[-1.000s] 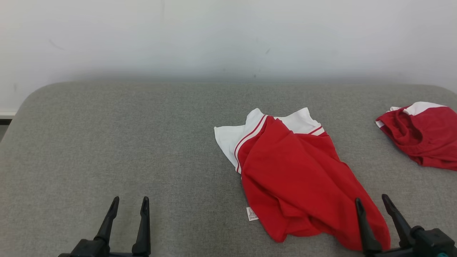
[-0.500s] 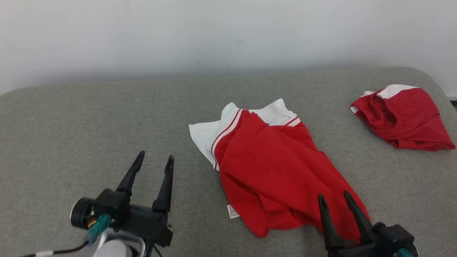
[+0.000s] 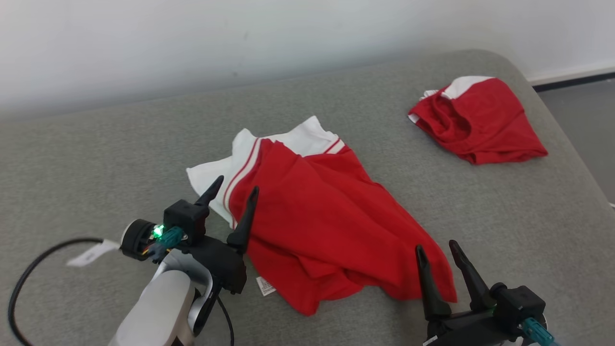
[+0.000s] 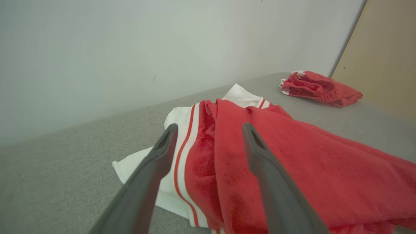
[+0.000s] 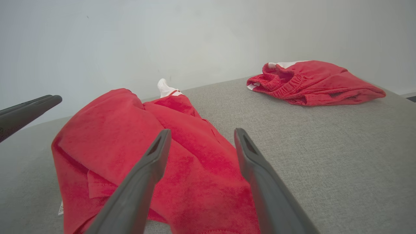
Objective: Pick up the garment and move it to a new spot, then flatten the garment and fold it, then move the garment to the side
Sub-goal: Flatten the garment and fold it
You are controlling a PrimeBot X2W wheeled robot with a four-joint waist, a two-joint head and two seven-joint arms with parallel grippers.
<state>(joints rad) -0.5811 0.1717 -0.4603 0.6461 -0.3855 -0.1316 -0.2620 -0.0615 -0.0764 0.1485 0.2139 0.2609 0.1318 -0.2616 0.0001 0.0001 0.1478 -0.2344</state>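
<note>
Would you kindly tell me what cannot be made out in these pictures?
- Head view: print on the white label by the garment is too small to read.
- Head view: the cable tag is blurred.
- Head view: the bottom edge cuts the right end effector at its base.
- Right wrist view: the second garment is bunched; folds hide its shape.

Soft matt cloth for the garment (image 3: 331, 221), red with white panels, fleecy and faintly napped up close. Same red cloth in the second garment (image 3: 480, 122), ribbed and gathered at its band. Grey woven fabric over the table (image 3: 96, 158), coarse-grained, matt, lightly speckled. Smooth dark plastic on the fingers (image 3: 246, 214), dull with a faint sheen along the edges. Pale, smooth, slightly glossy shell on the forearm (image 3: 158, 307). Thin white printed tag (image 3: 265, 286), paper or cloth unclear. Flat matt white paint on the wall (image 3: 240, 38), a few scuffs. Smooth beige matt board (image 4: 383, 65).
</note>
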